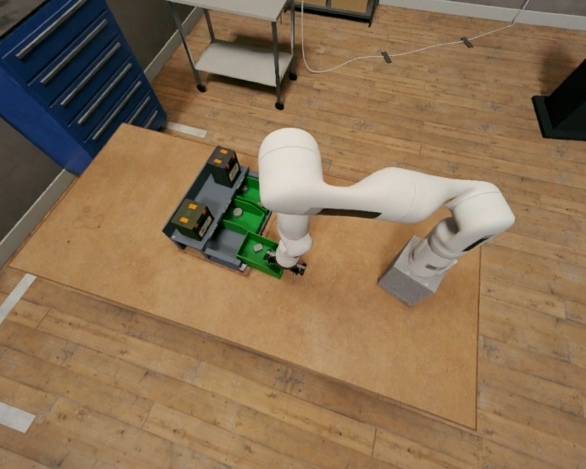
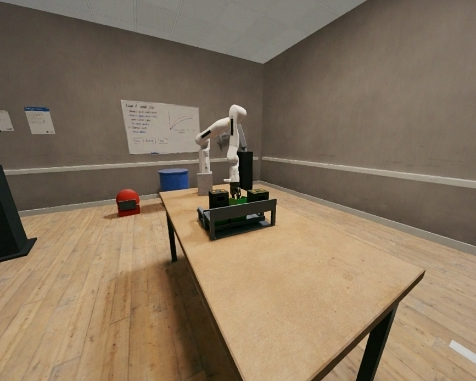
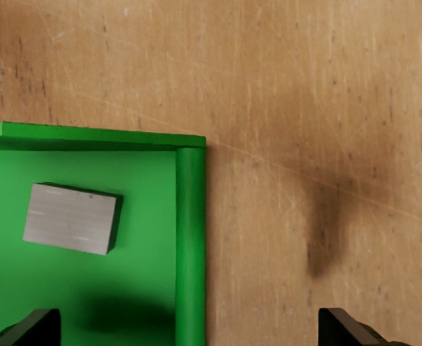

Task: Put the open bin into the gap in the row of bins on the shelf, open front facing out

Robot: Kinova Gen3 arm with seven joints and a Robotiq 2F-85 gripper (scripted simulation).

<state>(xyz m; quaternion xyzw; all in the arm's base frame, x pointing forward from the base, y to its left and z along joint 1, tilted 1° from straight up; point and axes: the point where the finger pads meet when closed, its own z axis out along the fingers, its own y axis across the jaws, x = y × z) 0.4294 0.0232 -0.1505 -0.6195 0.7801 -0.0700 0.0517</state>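
Note:
The open green bin [image 1: 261, 262] [image 3: 141, 240] stands on the table [image 1: 132, 282] in front of the grey shelf [image 1: 217, 248] [image 2: 238, 212], by the gap at the near end of the row. A grey block [image 1: 257, 247] [image 3: 71, 218] lies in it. My gripper [image 1: 286, 268] [image 2: 235, 191] [image 3: 188, 330] is open and points straight down. It straddles the bin's rounded end wall [image 3: 191, 225]: one finger is inside the bin, the other outside over the table. Two other green bins [image 1: 243, 217] [image 1: 253, 190] sit in the shelf, each with a grey part.
Two dark boxes with orange labels [image 1: 225, 166] [image 1: 193, 217] stand on the shelf's upper board. The arm's grey base [image 1: 409, 280] is at the table's right. A blue drawer cabinet [image 1: 71, 76] stands beyond the table's far left corner.

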